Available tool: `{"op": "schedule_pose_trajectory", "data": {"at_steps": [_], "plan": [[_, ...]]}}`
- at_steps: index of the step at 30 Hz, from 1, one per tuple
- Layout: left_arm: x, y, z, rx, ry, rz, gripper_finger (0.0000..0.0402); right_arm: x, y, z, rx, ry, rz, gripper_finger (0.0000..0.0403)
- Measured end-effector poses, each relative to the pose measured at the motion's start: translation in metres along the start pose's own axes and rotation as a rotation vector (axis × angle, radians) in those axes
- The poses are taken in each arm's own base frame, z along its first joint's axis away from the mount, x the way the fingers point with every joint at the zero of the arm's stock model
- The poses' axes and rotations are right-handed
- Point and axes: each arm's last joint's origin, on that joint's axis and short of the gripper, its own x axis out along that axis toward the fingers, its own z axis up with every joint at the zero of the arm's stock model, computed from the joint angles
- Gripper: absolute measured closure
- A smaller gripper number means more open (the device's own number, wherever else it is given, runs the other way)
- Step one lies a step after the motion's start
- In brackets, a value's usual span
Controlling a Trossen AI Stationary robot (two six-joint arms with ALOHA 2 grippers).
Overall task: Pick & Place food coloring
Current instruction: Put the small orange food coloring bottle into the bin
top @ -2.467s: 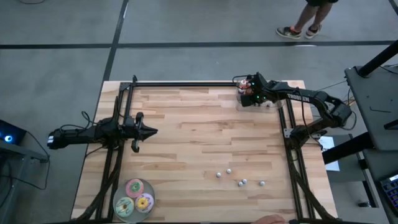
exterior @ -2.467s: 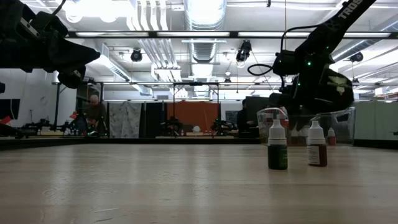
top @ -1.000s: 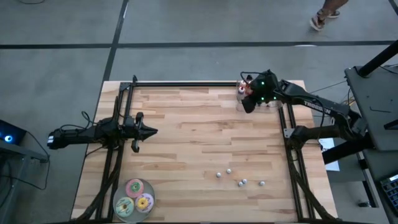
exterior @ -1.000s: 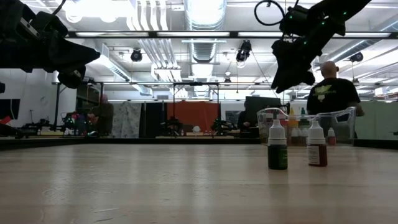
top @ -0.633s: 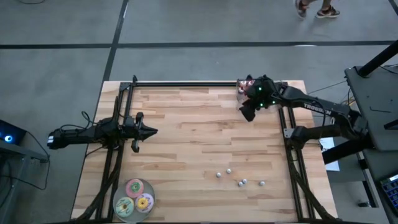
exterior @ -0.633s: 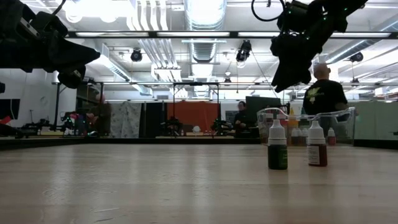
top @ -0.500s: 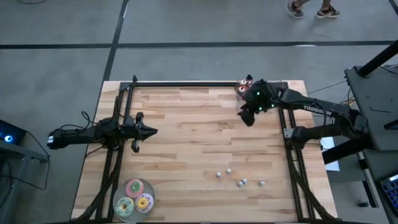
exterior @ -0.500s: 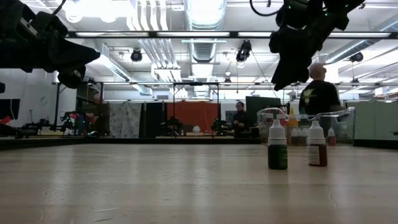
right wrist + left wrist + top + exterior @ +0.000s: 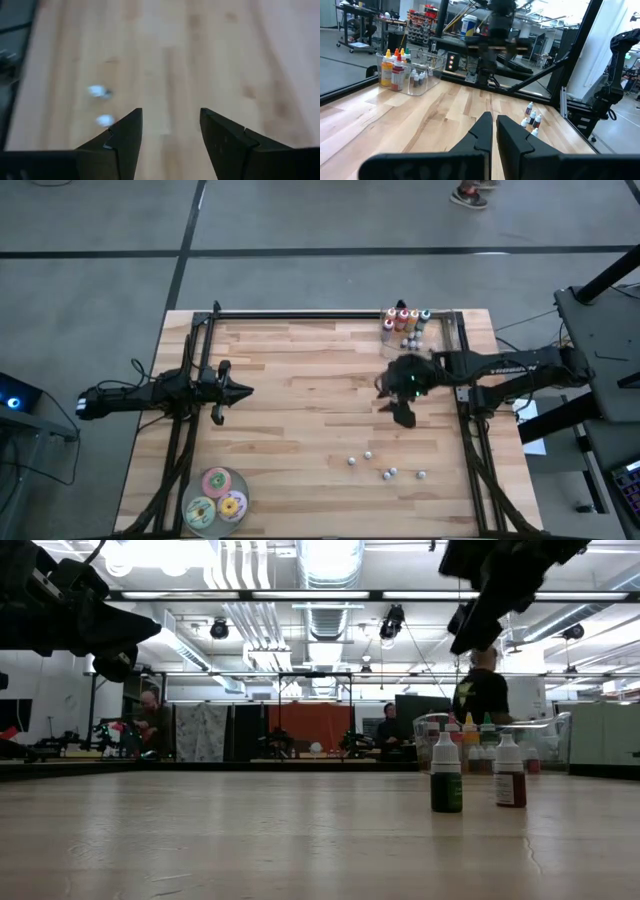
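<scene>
Here the right gripper (image 9: 404, 415) hangs open and empty above mid-table, between the bin (image 9: 407, 328) of stored bottles and five loose bottles (image 9: 385, 467) near the front edge. Descending off-centre could topple one into its neighbours. The left gripper (image 9: 222, 391) waits shut.

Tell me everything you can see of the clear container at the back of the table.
The clear container is a small transparent, plastic-looking box standing upright at the table's far right corner. Several food coloring bottles stand upright inside, with red, orange, yellow and green tips. Nothing grips it; the right hand hangs open, well clear of it.
</scene>
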Motion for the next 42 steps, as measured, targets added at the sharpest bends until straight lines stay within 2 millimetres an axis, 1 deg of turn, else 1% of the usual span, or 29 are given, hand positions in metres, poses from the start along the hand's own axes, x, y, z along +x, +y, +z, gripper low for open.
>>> {"op": "schedule_pose_trajectory", "data": {"at_steps": [5, 9, 17, 22, 27, 29, 34, 39, 42], "plan": [[0.0, 0.0, 0.0, 0.0, 0.0, 0.0, 0.0402, 0.004, 0.035, -0.007, -0.115, 0.017, 0.103, 0.0216], [0.0, 0.0, 0.0, 0.0, 0.0, 0.0, 0.0402, 0.005, 0.053, -0.014, -0.092, 0.038, 0.13, 0.0215], [0.0, 0.0, 0.0, 0.0, 0.0, 0.0, 0.0402, 0.004, 0.079, -0.025, -0.011, 0.078, 0.176, 0.0215], [0.0, 0.0, 0.0, 0.0, 0.0, 0.0, 0.0402, 0.003, 0.094, -0.033, -0.017, 0.108, 0.218, 0.0215], [0.0, 0.0, 0.0, 0.0, 0.0, 0.0, 0.0402, 0.004, 0.1, -0.037, -0.019, 0.127, 0.234, 0.0216], [0.0, 0.0, 0.0, 0.0, 0.0, 0.0, 0.0402, 0.007, 0.102, -0.036, -0.018, 0.141, 0.23, 0.0216], [0.0, 0.0, 0.0, 0.0, 0.0, 0.0, 0.0402, 0.013, 0.112, -0.021, -0.057, 0.134, 0.234, 0.0216], [0.0, 0.0, 0.0, 0.0, 0.0, 0.0, 0.0402, 0.019, 0.122, -0.001, -0.126, 0.124, 0.232, 0.0216], [0.0, 0.0, 0.0, 0.0, -0.001, 0.0, 0.0402, 0.025, 0.124, 0.011, -0.134, 0.163, 0.198, 0.0216]]}}
